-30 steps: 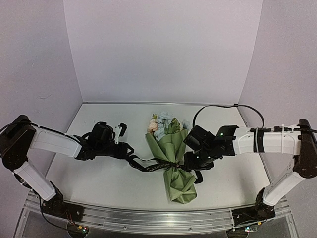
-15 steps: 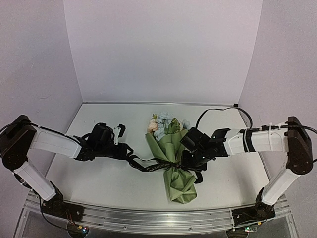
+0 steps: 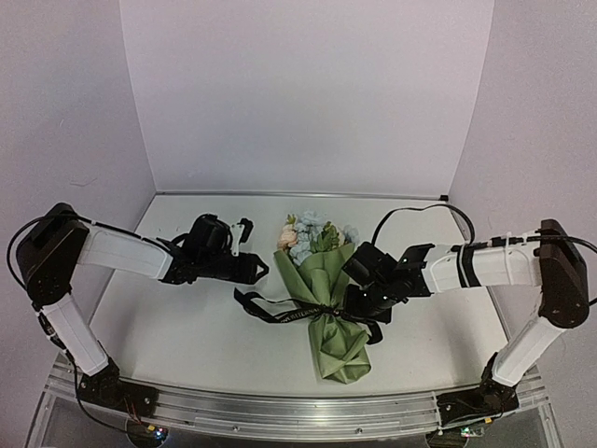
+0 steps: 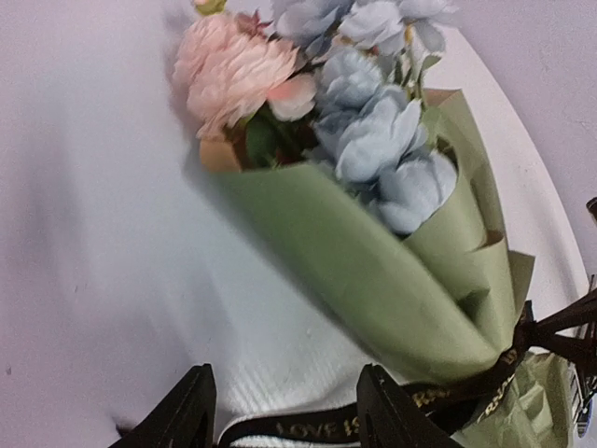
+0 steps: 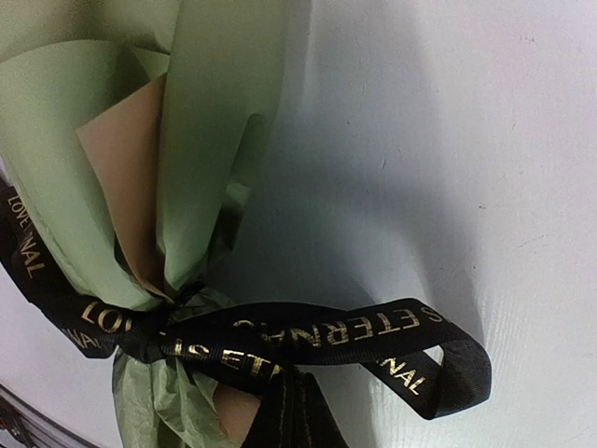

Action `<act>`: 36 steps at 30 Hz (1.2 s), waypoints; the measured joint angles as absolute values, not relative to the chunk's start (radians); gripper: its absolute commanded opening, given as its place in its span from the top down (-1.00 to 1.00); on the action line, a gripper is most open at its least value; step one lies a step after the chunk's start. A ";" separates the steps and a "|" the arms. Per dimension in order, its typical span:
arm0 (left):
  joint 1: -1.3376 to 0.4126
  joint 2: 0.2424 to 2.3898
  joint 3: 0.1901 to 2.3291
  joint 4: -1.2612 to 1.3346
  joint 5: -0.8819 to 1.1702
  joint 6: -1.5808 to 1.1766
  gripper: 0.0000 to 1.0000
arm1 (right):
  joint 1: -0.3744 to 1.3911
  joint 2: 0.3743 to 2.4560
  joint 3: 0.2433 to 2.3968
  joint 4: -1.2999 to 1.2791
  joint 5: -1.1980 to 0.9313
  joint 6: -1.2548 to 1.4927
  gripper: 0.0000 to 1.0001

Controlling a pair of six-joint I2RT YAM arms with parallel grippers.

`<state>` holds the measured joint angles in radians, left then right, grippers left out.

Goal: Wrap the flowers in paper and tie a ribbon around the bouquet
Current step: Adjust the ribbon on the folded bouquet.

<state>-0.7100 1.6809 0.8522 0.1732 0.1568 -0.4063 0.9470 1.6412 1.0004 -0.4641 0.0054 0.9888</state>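
Looking down from above, the bouquet [image 3: 328,308] lies on the white table [image 3: 177,327] between the two arms. The ribbon [image 3: 280,310] is tied round its narrow waist, and one tail trails out to end close by the left gripper [image 3: 250,270]. The left wrist camera adds what that view cannot. Its fingers [image 4: 191,415] stand well apart and grip nothing, and the lettered ribbon lies on the table under the gap between them. Further ahead the flowers [image 4: 308,93] spill from the olive paper [image 4: 373,280].

The right wrist camera shows the paper's tan inner face at a fold. The ribbon's knot and loop sit directly ahead of the right gripper [image 5: 289,406]. Its jaws are closed together with the tips against the ribbon's lower edge. Whether any ribbon is pinched I cannot tell. From above, that gripper sits at the bouquet's right flank beside the knot. A black cable [image 3: 410,210] arches behind the right arm, apart from the bouquet.
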 measured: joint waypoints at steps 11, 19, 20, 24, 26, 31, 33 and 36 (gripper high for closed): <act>-0.796 1.831 1.035 0.150 0.206 -0.450 -0.40 | 0.947 1.641 1.000 -0.464 0.001 0.977 1.00; -0.861 1.892 1.095 0.075 0.167 -0.479 -0.32 | 0.947 1.641 1.000 -0.465 -0.020 0.971 1.00; -0.862 1.897 1.100 0.064 0.158 -0.480 -0.28 | 0.947 1.641 1.000 -0.465 -0.021 0.970 1.00; -0.863 1.919 1.123 0.031 0.135 -0.484 0.04 | 0.947 1.641 1.000 -0.466 -0.021 0.960 1.00; -0.863 1.925 1.130 0.024 0.129 -0.491 0.23 | 0.947 1.641 1.000 -0.468 -0.021 0.951 1.00; -0.863 1.941 1.141 0.017 0.128 -0.497 0.62 | 0.947 1.641 1.001 -0.477 -0.021 0.928 1.00; -0.863 1.945 1.142 0.016 0.129 -0.494 0.67 | 0.947 1.641 1.003 -0.484 -0.021 0.915 1.00; -0.863 1.952 1.142 0.017 0.132 -0.496 0.37 | 0.947 1.641 1.006 -0.494 -0.021 0.898 1.00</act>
